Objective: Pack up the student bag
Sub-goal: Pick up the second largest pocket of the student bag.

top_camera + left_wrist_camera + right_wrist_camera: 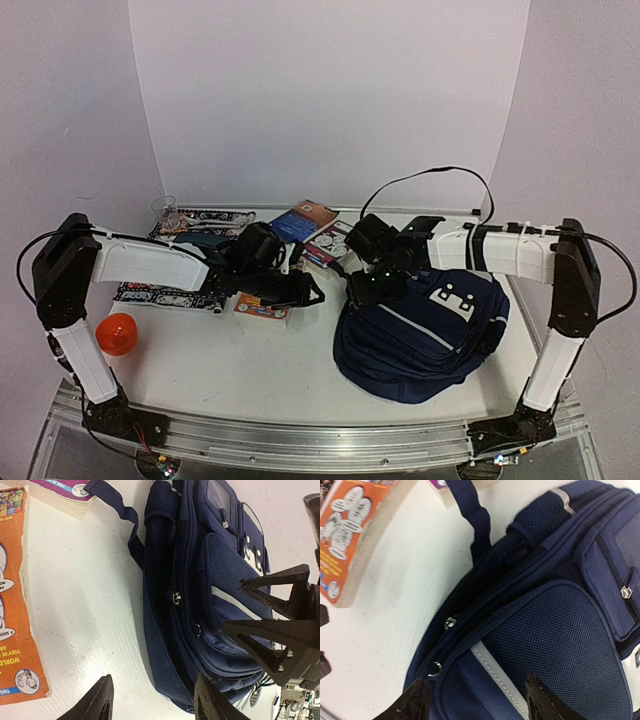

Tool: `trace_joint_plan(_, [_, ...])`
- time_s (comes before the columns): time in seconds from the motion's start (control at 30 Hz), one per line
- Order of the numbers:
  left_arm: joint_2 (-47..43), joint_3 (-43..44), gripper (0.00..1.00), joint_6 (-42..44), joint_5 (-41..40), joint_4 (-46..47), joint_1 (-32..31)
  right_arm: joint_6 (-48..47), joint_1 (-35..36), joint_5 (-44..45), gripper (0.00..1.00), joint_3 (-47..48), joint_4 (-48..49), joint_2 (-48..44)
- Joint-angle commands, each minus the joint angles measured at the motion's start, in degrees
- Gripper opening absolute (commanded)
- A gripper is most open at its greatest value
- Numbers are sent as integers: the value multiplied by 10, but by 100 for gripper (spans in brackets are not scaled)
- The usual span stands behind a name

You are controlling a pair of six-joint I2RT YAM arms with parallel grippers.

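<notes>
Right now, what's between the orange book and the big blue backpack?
Nothing but bare white table lies between the orange book and the student bag; the left wrist view shows it.

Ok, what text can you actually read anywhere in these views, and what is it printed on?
"WORLD": orange book cover, left wrist view, upside down, cut off at the frame edge.
"THEY'VE": same cover, the next line, also cut off.
Speech-bubble print on that cover: too small to read.
Purple book, white lettering: blurred.
Blue book cover: too small to read.
Student bag: no lettering visible.
</notes>
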Motion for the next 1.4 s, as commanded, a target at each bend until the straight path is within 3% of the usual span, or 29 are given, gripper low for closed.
trace_joint_plan(0.0, [40,51,57,17,12,14,-4,14,0,35,67,22,-47,32])
trace_joint_plan(0.23, [86,98,57,22,21,13,-3,10,-1,35,62,-1,-49,42])
trace_joint_plan(0.57, [158,170,54,16,64,12,-3,12,-4,9,30,-95,-7,-27])
trace_joint_plan(0.73, [197,210,48,-9,85,9,-3,13,-7,-20,29,-131,41,-57])
trace_joint_plan(1.07, [259,271,47,-58,126,8,-10,20,-20,-39,26,-162,76,-87])
trace_joint_plan(1.37, [309,299,35,-95,124,7,-17,19,-19,-42,25,-158,82,-84])
